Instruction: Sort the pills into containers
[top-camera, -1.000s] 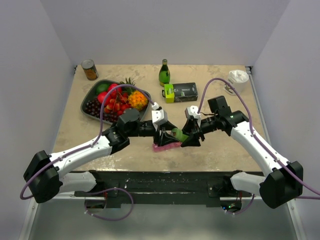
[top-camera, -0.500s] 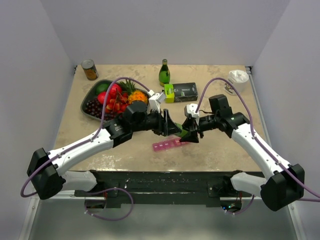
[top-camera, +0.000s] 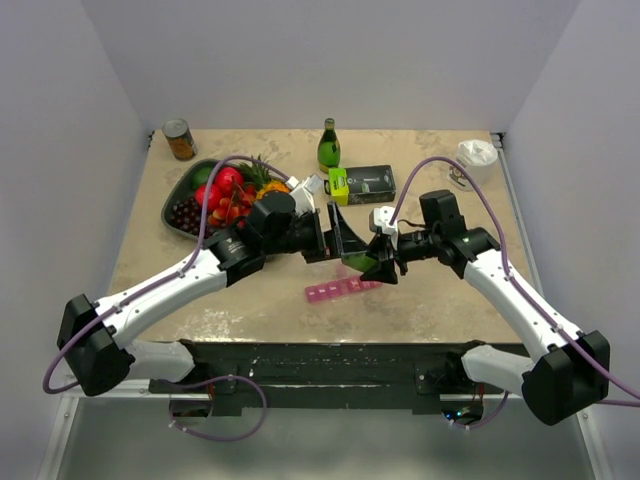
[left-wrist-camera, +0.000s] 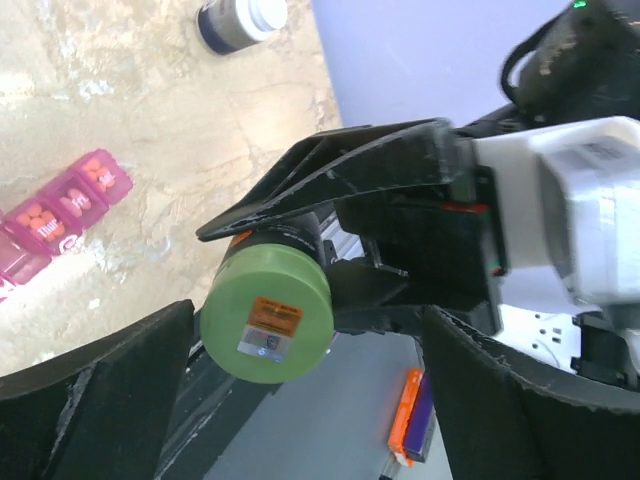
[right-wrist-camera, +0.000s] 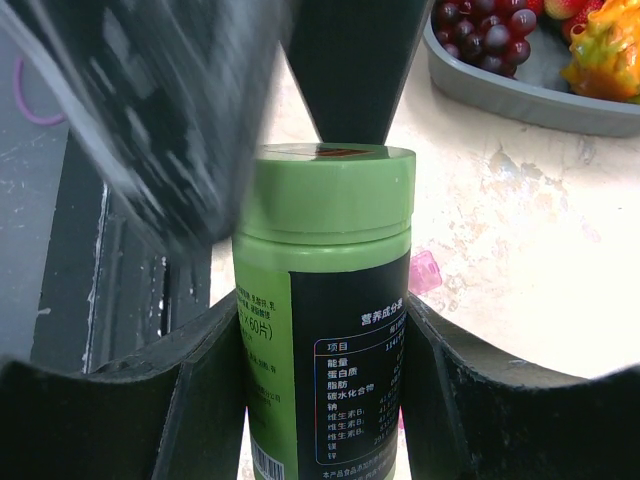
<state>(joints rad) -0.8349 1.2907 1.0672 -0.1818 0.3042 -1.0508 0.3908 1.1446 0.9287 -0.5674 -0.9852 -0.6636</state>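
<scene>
Pink translucent plastic pill organiser (top-camera: 340, 291) lies on the beige worktop (top-camera: 440, 170), at 6 o'clock from both claws. Left claw (top-camera: 337, 240) gapes wide, empty. Right claw (top-camera: 380, 262) clamps a green plastic bottle (top-camera: 358, 263).

Left wrist: organiser at 9 o'clock, orange pills (left-wrist-camera: 95, 172) showing in it.

Right wrist: bottle upright between the fingers.

Left gripper (left-wrist-camera: 305, 310): own black fingers at bottom corners, spread wide, not clamping anything. Between them, green bottle (left-wrist-camera: 266, 325), cap end toward camera, orange sticker on it. Right gripper (left-wrist-camera: 270, 280) clamps bottle from the side. Pink pill organiser (left-wrist-camera: 62, 205) on table (left-wrist-camera: 200, 110) at left, lids up, orange pills (left-wrist-camera: 98, 175) inside, possibly tablets. Dark bottle (left-wrist-camera: 240, 18), white cap, at top edge.
</scene>
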